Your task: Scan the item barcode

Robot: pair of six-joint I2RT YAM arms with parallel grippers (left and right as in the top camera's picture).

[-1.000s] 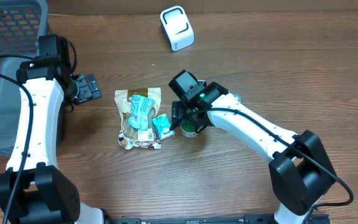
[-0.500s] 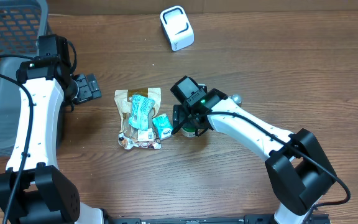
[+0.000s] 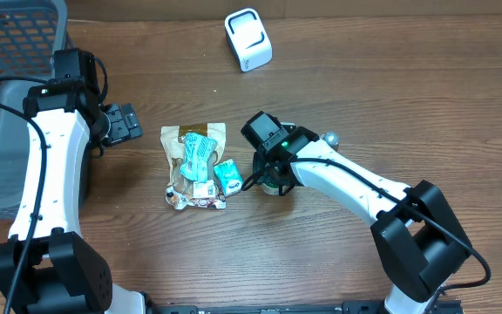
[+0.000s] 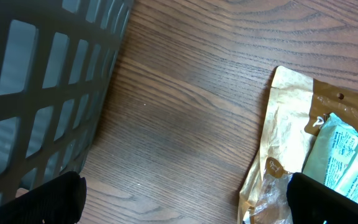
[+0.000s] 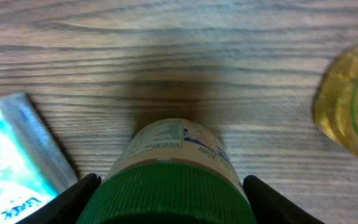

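One green-lidded jar (image 5: 173, 186), one scanner (image 3: 247, 39), one basket (image 3: 11, 39).

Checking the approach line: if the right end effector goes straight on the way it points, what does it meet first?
The right end effector would likely meet the green-lidded, white-labelled jar first: it stands on the wooden table between the fingers, lid up. Remaining gap is unclear.

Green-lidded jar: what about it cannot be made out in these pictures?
Barcode: none visible; in the right wrist view the lid hides most of the label on the jar, and the strip showing is blurred.
Jar body: overhead, the right gripper covers it.
Grip: fingers flank the lid, but contact cannot be told.
Gold item, right wrist view: blurred, cut by the right edge.
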